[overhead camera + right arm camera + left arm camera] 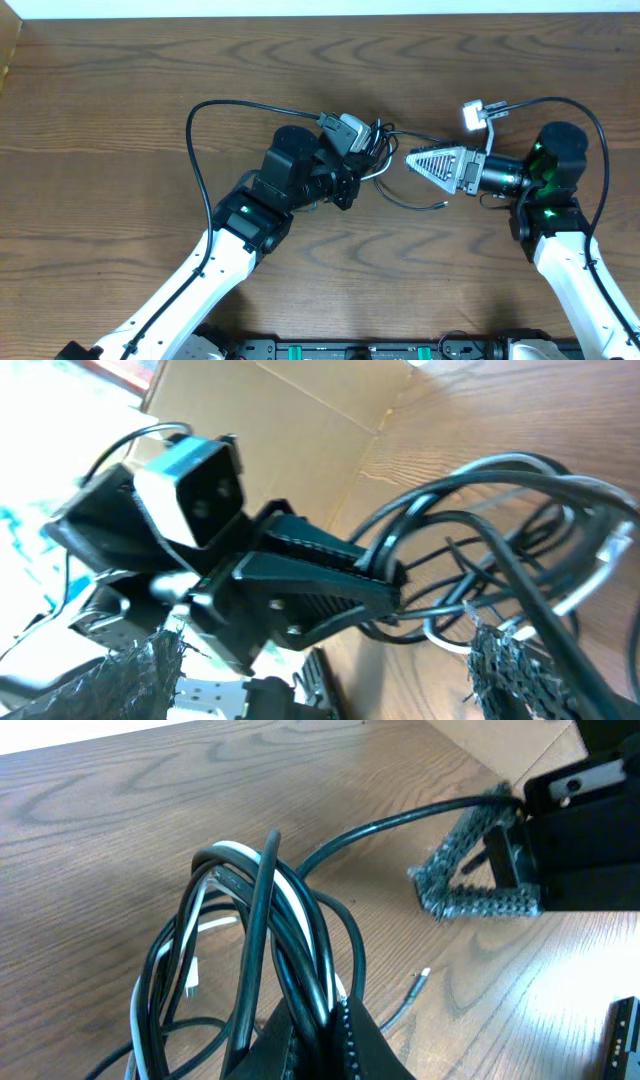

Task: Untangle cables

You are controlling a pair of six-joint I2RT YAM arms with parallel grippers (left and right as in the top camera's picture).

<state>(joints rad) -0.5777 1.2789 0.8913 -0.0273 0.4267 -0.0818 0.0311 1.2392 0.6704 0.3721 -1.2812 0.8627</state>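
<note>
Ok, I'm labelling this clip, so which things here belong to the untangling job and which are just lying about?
Job: black cable; white cable; left tool, clamped on them; right tool, open, facing them.
Just there: left arm's thick lead; right arm's thick lead; wooden table.

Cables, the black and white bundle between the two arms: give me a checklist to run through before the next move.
1. Hold by the left gripper on the cables: ok, its jaws are shut on the bundle.
2. The right gripper is ready to grasp: ok, its jaws are open and it sits beside the bundle.
3. Black and white strands are apart: not ok, the loops cross one another.
4. A free end to work from: ok, a loose cable end lies on the table.
5. Which strand that end belongs to: cannot tell.
</note>
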